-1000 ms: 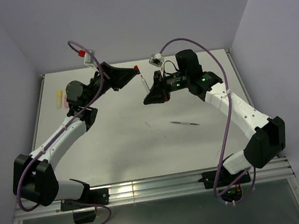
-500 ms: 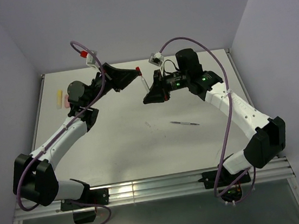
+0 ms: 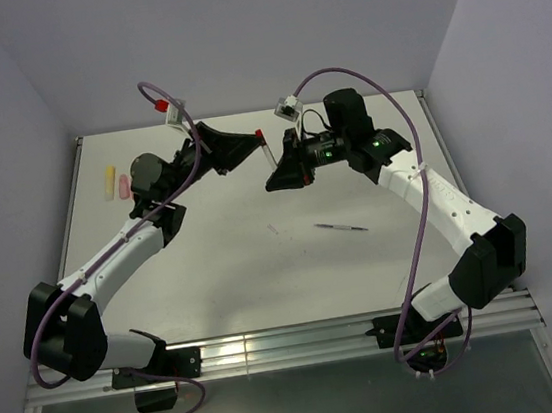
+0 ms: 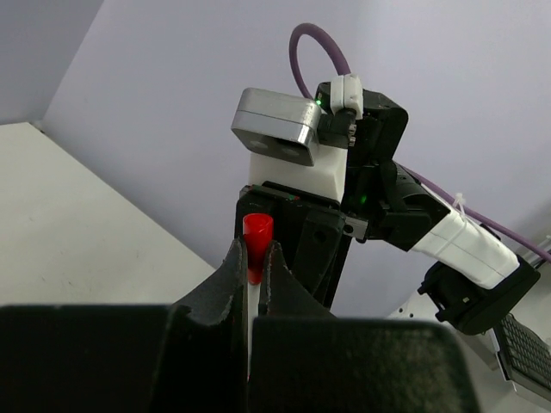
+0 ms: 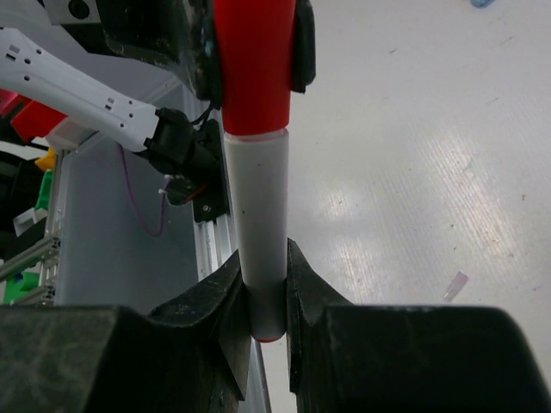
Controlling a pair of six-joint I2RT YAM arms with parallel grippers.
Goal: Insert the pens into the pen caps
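My left gripper [image 3: 254, 141] is shut on a red pen cap [image 3: 259, 134], held in the air over the back middle of the table. My right gripper [image 3: 275, 176] is shut on the lower end of a white pen [image 3: 267, 154] that points up into the cap. In the left wrist view the cap [image 4: 256, 241] sits pinched in the left gripper [image 4: 255, 258], with the white shaft below it. In the right wrist view my right gripper [image 5: 267, 292] clamps the white pen [image 5: 261, 215], and the red cap [image 5: 252, 69] covers its far end.
A yellow pen [image 3: 109, 182] and a pink pen [image 3: 124, 187] lie at the table's back left. A thin grey pen [image 3: 340, 227] lies at centre right, with a tiny pale piece [image 3: 273, 230] left of it. The table [image 3: 224, 273] has raised side rails.
My left gripper has moved slightly down with the red cap, bringing it from the pen's tip further down onto the white pen's upper end. The right gripper has stayed put.
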